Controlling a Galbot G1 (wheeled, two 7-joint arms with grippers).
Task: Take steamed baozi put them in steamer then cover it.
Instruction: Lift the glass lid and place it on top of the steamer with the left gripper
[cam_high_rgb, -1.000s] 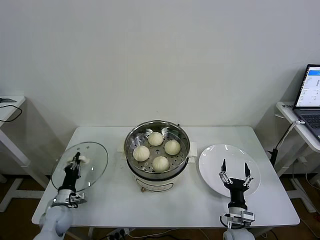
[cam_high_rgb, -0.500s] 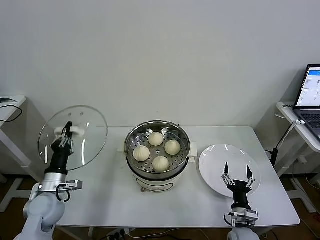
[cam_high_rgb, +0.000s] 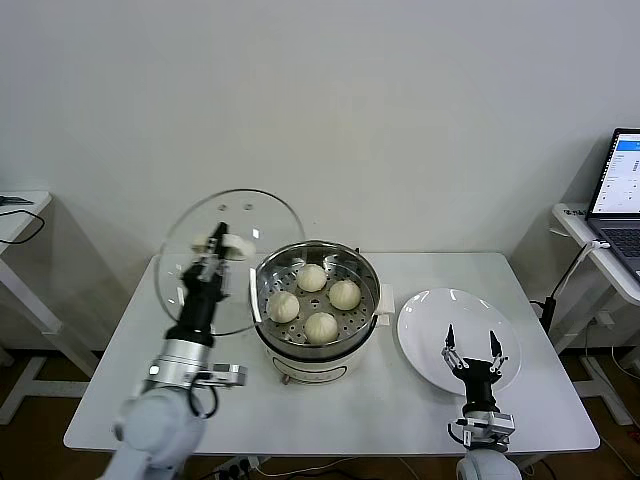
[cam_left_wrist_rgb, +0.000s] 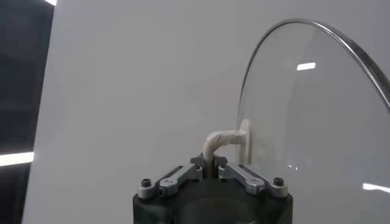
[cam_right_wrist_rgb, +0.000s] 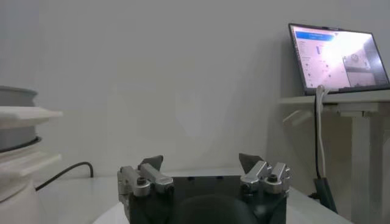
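Note:
Several cream-white baozi (cam_high_rgb: 314, 300) sit on the perforated tray inside the steel steamer (cam_high_rgb: 300, 355) at the table's middle. My left gripper (cam_high_rgb: 215, 250) is shut on the white bar handle (cam_left_wrist_rgb: 220, 143) of the glass cover (cam_high_rgb: 195, 290) and holds it tilted in the air, just left of the steamer's rim. In the left wrist view the glass cover (cam_left_wrist_rgb: 317, 115) stands on edge beyond the jaws. My right gripper (cam_high_rgb: 472, 342) is open and empty, fingers up, over the front of the white plate (cam_high_rgb: 440, 320).
The white table (cam_high_rgb: 400, 400) carries the steamer and plate. A laptop (cam_high_rgb: 620, 190) stands on a side desk at the far right and also shows in the right wrist view (cam_right_wrist_rgb: 338, 58). Another side table (cam_high_rgb: 20, 215) stands at the far left.
My left gripper has lifted the cover from the table's left edge and carried it up and right, close to the steamer. The right gripper has stayed over the plate.

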